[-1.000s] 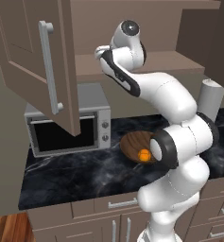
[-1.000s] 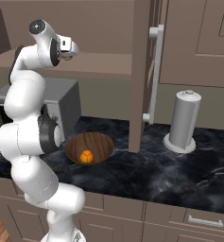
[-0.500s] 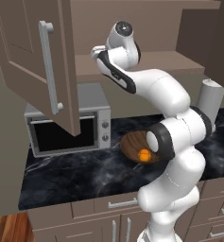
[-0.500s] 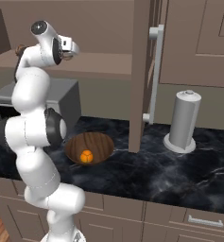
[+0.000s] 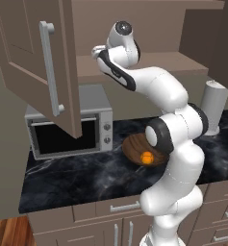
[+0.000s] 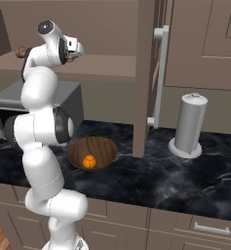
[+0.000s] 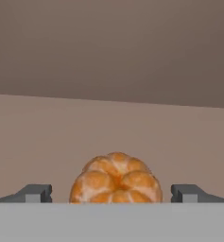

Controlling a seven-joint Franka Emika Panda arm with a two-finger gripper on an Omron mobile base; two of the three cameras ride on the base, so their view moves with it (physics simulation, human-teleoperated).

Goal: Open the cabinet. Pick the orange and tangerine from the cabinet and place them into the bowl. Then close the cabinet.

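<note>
Tangerine (image 7: 116, 178) sits between the spread tool (image 7: 112, 193) tips, untouched.

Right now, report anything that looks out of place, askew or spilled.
Nothing stands out. Both doors of the cabinet hang open, as the job needs. One orange fruit lies in the bowl; a peeled-looking tangerine sits on the shelf between the open end effector's fingertips.

Two rear base views sharing the bowl (image 5: 143, 149); hand view close, shelf-facing.
</note>
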